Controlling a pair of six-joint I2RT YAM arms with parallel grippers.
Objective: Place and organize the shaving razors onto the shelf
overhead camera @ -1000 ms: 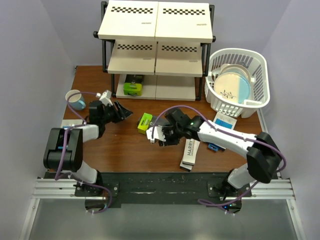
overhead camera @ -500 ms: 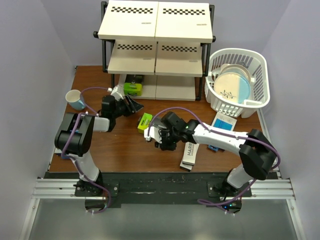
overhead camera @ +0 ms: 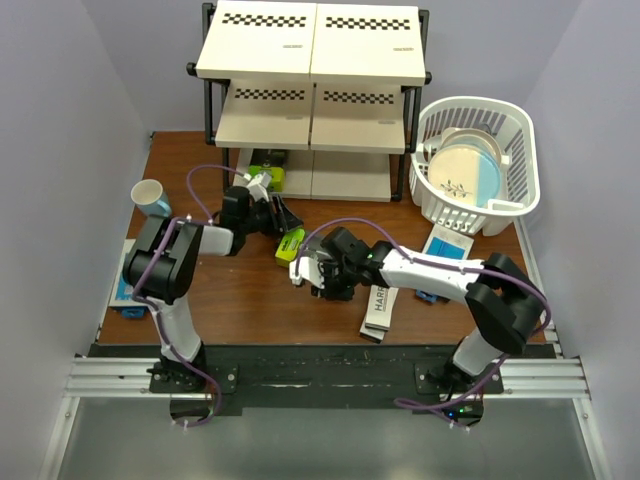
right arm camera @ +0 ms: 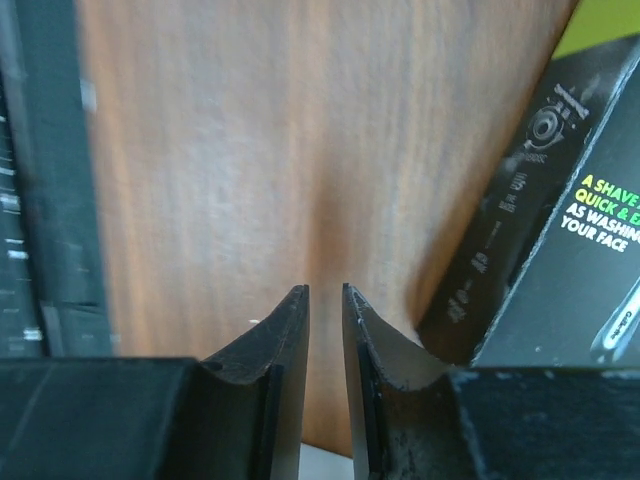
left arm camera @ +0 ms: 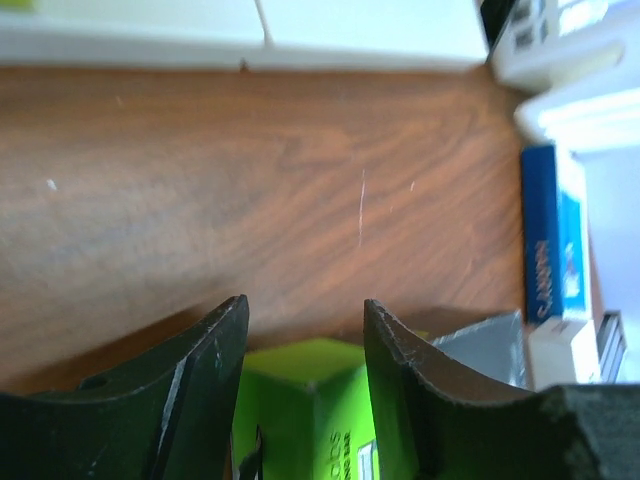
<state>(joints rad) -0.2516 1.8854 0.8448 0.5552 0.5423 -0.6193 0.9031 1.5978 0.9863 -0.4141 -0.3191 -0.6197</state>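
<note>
Left pincer [left arm camera: 304,304] spread — white basket [overhead camera: 526,150] holds plate [overhead camera: 462,178].

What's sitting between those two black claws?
In the top view, a flat black razor box with lime-green end lies between the left gripper and right gripper.

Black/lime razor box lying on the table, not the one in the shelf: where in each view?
Top external: razor box, centre of the picture, slightly left.
Left wrist: razor box, bottom centre, lime end and part of dark body.
Right wrist: razor box, right edge, black printed side.
Shared landmark: brown wooden tabletop.
</note>
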